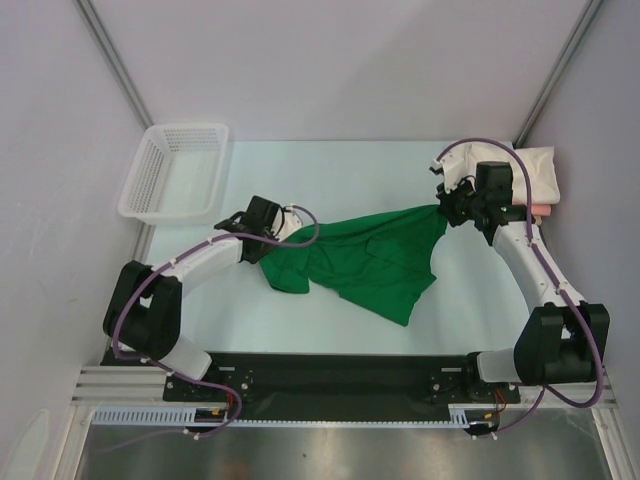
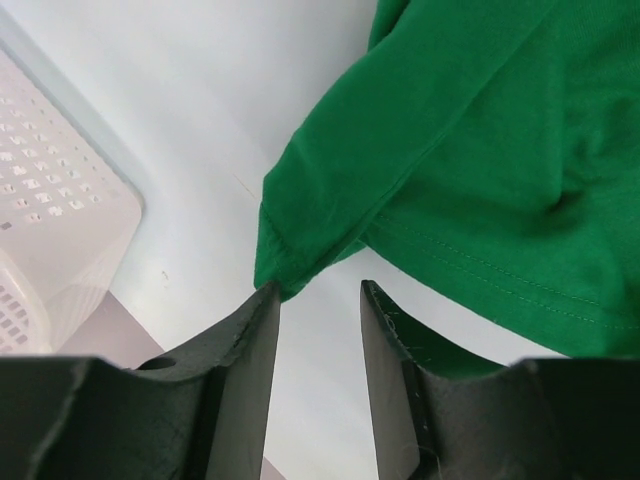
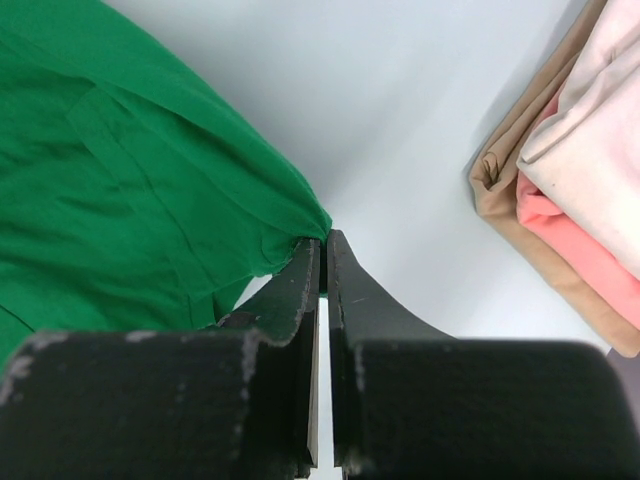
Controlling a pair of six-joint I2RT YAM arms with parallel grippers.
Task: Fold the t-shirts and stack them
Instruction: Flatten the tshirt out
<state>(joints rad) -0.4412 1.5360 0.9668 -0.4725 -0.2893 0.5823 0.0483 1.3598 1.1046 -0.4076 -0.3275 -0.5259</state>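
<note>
The right gripper (image 3: pixel 325 238), its 2 black fingers pressed almost together, pinches a gathered corner of the green shirt (image 1: pixel 370 260) at the far right of the table (image 1: pixel 300 330). From that pinch the soft, matte knit fans out in creases, its long axis running across the table toward the near left, where it bunches just beside the left gripper (image 2: pixel 320 287). That gripper's jaws stand apart with a clear gap. A folded tip of a stitched hem touches its left fingertip (image 2: pixel 268 295), and nothing is clamped between the 2 fingers.

Just beyond the right gripper, 3 folded pieces are stacked: a cream shirt (image 3: pixel 590 130) on top, a pink shirt (image 3: pixel 570 250) under it, and a tan garment (image 3: pixel 500 200) at the bottom. A white plastic mesh basket (image 1: pixel 175 170) sits at the far left corner, well apart from the cloth.
</note>
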